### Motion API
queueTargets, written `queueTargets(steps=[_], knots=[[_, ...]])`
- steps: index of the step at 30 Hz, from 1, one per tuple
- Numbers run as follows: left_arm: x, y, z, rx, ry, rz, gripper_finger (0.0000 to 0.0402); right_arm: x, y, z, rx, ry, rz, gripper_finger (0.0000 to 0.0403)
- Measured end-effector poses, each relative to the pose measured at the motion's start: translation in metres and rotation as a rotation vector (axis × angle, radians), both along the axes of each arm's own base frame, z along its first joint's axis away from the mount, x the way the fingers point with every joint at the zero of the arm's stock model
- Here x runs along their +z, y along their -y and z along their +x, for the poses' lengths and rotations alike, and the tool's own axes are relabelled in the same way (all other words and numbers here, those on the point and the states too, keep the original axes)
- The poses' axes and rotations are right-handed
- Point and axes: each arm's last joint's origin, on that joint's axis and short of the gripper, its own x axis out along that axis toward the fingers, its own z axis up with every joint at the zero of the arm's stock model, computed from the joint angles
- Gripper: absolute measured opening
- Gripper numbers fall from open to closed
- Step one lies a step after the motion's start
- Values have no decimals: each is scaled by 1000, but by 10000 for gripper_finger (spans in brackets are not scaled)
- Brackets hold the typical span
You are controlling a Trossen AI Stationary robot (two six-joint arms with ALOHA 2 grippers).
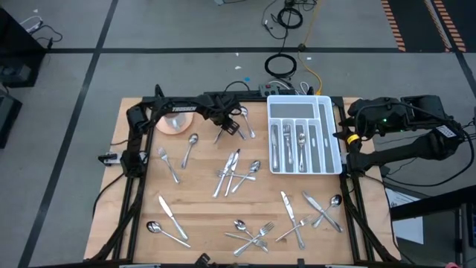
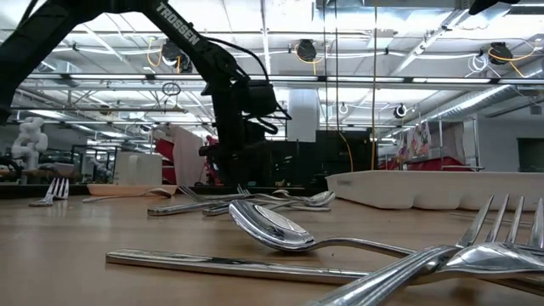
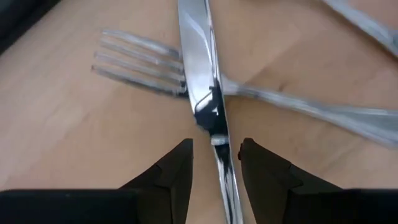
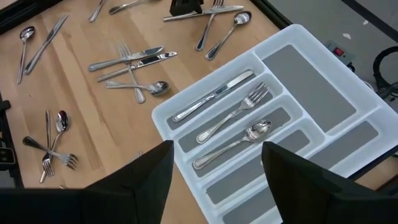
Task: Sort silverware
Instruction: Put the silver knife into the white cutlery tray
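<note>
With its fingers parted astride a table knife [image 3: 208, 93] lying across a fork [image 3: 140, 65] near the table's [image 1: 141, 186] far edge, the left gripper [image 3: 214, 163] holds nothing; closing could drag the fork along. Right gripper [image 4: 214, 165] open, empty, over the tray [image 4: 323, 43].

One camera looks straight down on the whole table [image 1: 141, 223]. One sits low, looking across it. Each wrist camera looks down from close up; the right one shares the white tray [image 4: 323, 74] with the top view.

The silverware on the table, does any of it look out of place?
Most of the silverware lies scattered and crossed on the wooden table; only a knife, fork and spoon sit sorted in the white tray. Nothing looks damaged.
</note>
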Motion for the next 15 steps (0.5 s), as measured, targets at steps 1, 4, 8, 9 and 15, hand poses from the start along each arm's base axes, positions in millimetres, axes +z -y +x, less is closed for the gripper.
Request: queueTargets(steps=[1, 4, 8, 9, 15], knots=[[-2, -1, 0, 1, 0, -8, 138, 0, 0, 0, 0, 0, -1, 238], [-13, -3, 1, -5, 0, -49, 137, 0, 0, 0, 2, -1, -3, 238], [-28, -3, 3, 16, -18, -104, 133, 0, 0, 0, 0, 0, -5, 238], [-31, -3, 3, 30, -24, -118, 127, 0, 0, 0, 0, 1, -5, 238], [-39, -1, 2, 31, -39, -177, 29, 1, 0, 1, -2, 8, -4, 238]])
